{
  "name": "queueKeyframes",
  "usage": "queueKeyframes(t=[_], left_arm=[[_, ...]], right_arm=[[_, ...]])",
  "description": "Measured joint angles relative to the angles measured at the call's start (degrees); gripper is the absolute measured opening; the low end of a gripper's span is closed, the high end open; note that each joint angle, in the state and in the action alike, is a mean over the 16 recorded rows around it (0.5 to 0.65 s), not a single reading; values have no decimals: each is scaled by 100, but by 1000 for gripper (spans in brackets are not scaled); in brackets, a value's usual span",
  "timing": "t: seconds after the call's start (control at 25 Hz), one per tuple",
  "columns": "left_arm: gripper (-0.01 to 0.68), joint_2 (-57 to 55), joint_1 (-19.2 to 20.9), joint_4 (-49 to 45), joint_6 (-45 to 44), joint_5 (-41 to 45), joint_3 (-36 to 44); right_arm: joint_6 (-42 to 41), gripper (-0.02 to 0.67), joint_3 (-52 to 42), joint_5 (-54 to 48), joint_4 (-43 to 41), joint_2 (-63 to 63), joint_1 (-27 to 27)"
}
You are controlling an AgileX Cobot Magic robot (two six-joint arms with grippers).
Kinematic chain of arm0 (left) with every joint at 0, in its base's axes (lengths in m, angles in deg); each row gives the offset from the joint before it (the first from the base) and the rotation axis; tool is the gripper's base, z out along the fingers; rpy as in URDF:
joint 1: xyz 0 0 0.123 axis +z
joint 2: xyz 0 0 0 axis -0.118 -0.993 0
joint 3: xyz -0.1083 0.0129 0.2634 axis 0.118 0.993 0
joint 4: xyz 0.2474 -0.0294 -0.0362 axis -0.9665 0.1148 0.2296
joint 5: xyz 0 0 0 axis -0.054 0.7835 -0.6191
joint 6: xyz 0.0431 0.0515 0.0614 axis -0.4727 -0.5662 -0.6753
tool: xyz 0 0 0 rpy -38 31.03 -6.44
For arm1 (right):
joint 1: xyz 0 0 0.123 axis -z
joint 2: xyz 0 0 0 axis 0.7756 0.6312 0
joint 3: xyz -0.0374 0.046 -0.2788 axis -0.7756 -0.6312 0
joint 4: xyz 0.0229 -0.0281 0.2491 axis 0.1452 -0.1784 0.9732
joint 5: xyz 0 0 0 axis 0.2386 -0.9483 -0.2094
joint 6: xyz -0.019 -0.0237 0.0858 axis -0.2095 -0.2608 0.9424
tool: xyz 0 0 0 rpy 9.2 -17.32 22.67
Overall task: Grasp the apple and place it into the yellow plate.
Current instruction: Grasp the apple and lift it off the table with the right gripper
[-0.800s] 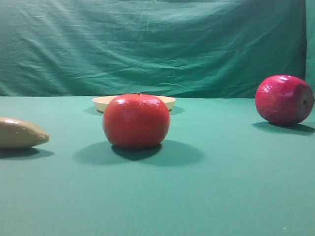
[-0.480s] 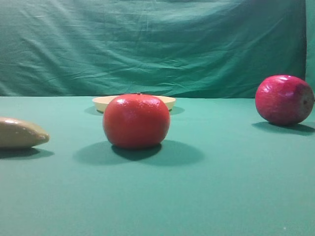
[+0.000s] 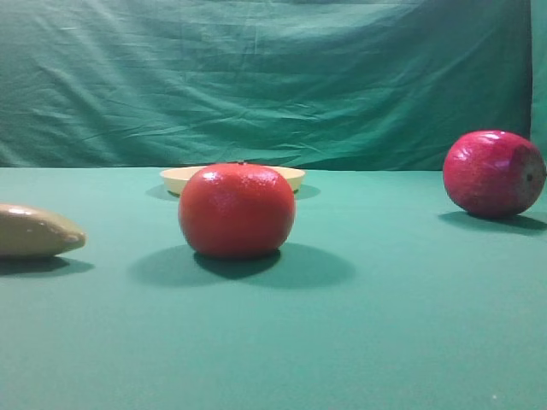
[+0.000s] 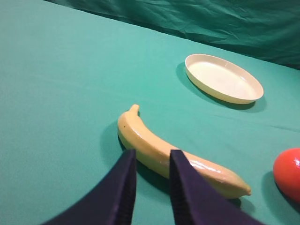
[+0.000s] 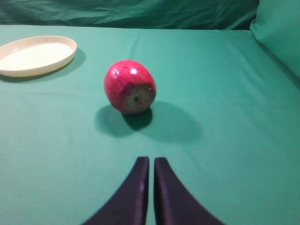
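right fingers (image 5: 149,164) pressed together, short of the apple (image 5: 130,86); left fingers (image 4: 152,161) narrow over the banana (image 4: 173,157). round and glossy, so likely to roll across the surface (image 5: 225,140) or squirt out if clipped off-centre. could also land short of the yellow plate (image 5: 35,55), far left.

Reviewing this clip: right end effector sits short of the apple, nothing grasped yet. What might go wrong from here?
1. The right end effector looks nearly shut; unless it opens first, it may nudge the apple, which lies on its side and could roll.
2. The orange-red fruit sits just in front of the plate in the high view, so a low carry might clip it.
3. The apple is glossy and round; a shallow pinch could slip.
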Motion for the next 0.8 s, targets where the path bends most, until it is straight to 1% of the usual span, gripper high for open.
queueKeyframes(t=[0.2,0.48,0.64,0.8], left_arm=[[157,0,0,0,0,0,0],[157,0,0,0,0,0,0],[157,0,0,0,0,0,0],[157,0,0,0,0,0,0]], right_arm=[[17,0,-1,53,36,0,0],[20,0,76,439,474,1,0],[-127,0,354,499,764,98,0],[-455,0,834,318,1048,477,0]])
